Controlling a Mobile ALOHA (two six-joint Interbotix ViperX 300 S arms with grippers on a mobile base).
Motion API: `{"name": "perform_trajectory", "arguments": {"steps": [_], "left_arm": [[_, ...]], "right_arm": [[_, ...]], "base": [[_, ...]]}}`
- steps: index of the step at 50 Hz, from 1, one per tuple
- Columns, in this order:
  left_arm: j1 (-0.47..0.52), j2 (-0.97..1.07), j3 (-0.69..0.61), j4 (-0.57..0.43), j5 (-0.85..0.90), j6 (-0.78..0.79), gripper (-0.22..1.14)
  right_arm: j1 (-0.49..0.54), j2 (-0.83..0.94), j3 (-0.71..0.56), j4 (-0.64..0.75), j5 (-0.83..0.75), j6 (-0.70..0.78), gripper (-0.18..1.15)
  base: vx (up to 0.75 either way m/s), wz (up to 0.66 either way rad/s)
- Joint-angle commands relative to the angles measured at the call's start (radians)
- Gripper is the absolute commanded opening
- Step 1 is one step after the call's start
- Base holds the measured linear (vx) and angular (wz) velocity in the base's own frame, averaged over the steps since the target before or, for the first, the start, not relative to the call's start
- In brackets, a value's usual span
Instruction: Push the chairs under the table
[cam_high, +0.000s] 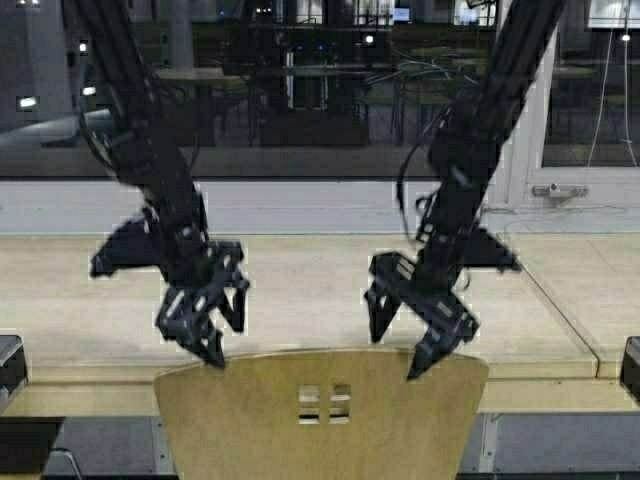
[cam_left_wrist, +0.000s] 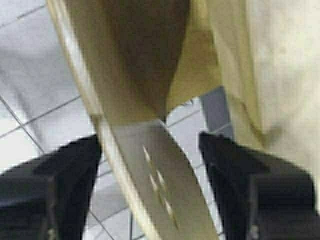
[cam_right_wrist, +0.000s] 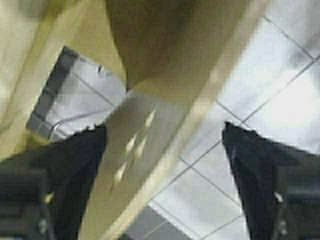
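Note:
One mustard-yellow chair (cam_high: 320, 415) stands at the bottom centre of the high view, its curved backrest with small square cutouts facing me. Beyond it runs the pale-wood table (cam_high: 300, 280). My left gripper (cam_high: 222, 338) hangs open over the backrest's top left edge. Over the top right edge my right gripper (cam_high: 397, 352) is open too. In the left wrist view the backrest (cam_left_wrist: 165, 200) passes between the black fingers (cam_left_wrist: 65, 185), closer to one of them. The right wrist view shows the backrest (cam_right_wrist: 125, 170) beside one finger (cam_right_wrist: 75, 175), with tiled floor towards the other.
A window wall with a white frame (cam_high: 300, 205) rises behind the table. Dark objects sit at the left (cam_high: 8, 365) and right (cam_high: 632, 368) edges near the table front. A seam (cam_high: 560, 310) crosses the table top at the right. Grey tiled floor (cam_right_wrist: 250, 90) lies below.

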Motion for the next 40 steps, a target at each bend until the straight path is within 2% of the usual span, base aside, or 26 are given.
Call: {"name": "perform_trajectory", "arguments": {"steps": [1, 17, 23, 26, 32, 35, 40], "left_arm": [[0.003, -0.153, 0.057, -0.002, -0.005, 0.006, 0.92], [0.005, -0.376, 0.207, 0.006, -0.002, 0.025, 0.92], [0.011, -0.453, 0.249, 0.032, 0.000, 0.083, 0.92], [0.017, -0.497, 0.265, 0.103, 0.006, 0.155, 0.92], [0.020, -0.594, 0.282, 0.313, 0.031, 0.351, 0.92], [0.020, -0.641, 0.281, 0.420, 0.054, 0.463, 0.92], [0.020, -0.680, 0.288, 0.543, 0.060, 0.600, 0.92]], "right_arm": [[-0.035, -0.167, 0.063, -0.006, 0.014, -0.006, 1.00], [-0.064, -0.410, 0.147, -0.078, 0.044, -0.018, 1.00], [-0.064, -0.468, 0.178, -0.140, 0.051, -0.063, 1.00], [-0.064, -0.509, 0.192, -0.218, 0.048, -0.129, 1.00], [-0.061, -0.583, 0.207, -0.397, 0.046, -0.288, 1.00], [-0.055, -0.621, 0.218, -0.454, 0.043, -0.364, 1.00], [-0.049, -0.669, 0.222, -0.509, 0.023, -0.451, 1.00]], "base": [[0.00, 0.00], [0.00, 0.00], [0.00, 0.00], [-0.01, 0.00], [-0.02, -0.01], [-0.04, -0.01], [-0.06, -0.01]]}}
